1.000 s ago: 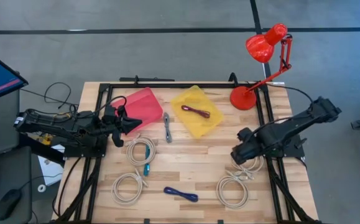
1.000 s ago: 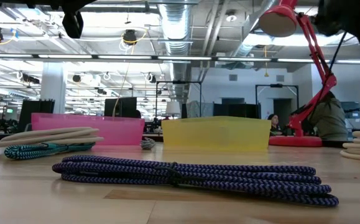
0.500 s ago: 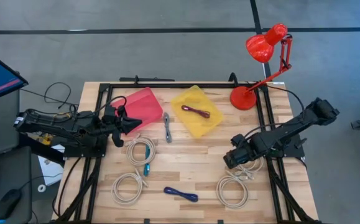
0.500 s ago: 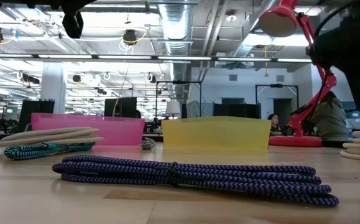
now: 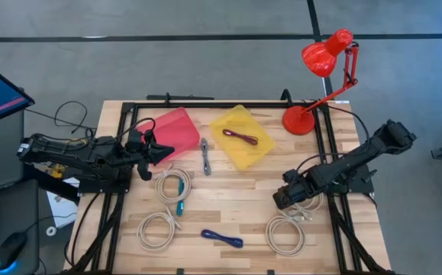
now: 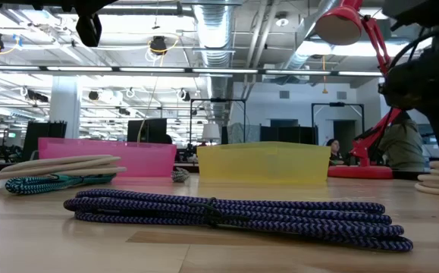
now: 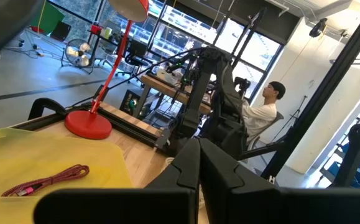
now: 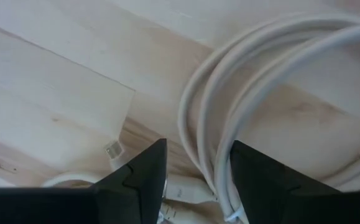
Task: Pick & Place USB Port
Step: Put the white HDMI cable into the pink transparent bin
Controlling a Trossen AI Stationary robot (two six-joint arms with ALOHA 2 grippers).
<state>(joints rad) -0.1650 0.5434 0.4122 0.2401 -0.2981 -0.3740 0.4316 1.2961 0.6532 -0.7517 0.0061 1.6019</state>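
Since a second ago, the right gripper [image 5: 282, 198] has slid leftward and lower over the table's right side, and now hangs over a white coiled cable [image 5: 306, 200]; the left arm has not shifted. In the right wrist view its fingers [image 8: 143, 171] stand a moderate way apart with loops of that white cable [image 8: 229, 124] between and beyond them, gripping nothing. The left gripper [image 5: 159, 152] waits at the table's left edge over the pink tray [image 5: 176, 130], its tips closed to a point and empty.

Judging by how things lie, the task is early on. One maroon cable [image 5: 240, 137] already rests in the yellow tray [image 5: 236, 121]; the pink tray appears to hold nothing. Left on the wood are a grey cable [image 5: 204, 156] between the trays, a white coil [image 5: 173, 183] with a teal cable [image 5: 180, 207] at its near edge, another white coil [image 5: 156, 230] at near left, a blue braided cable [image 5: 222, 238] near centre, and a white coil [image 5: 285, 235] at near right. A grasp on the right-hand coil looks like the step in hand.

A red desk lamp [image 5: 321, 61] stands at the far right corner.
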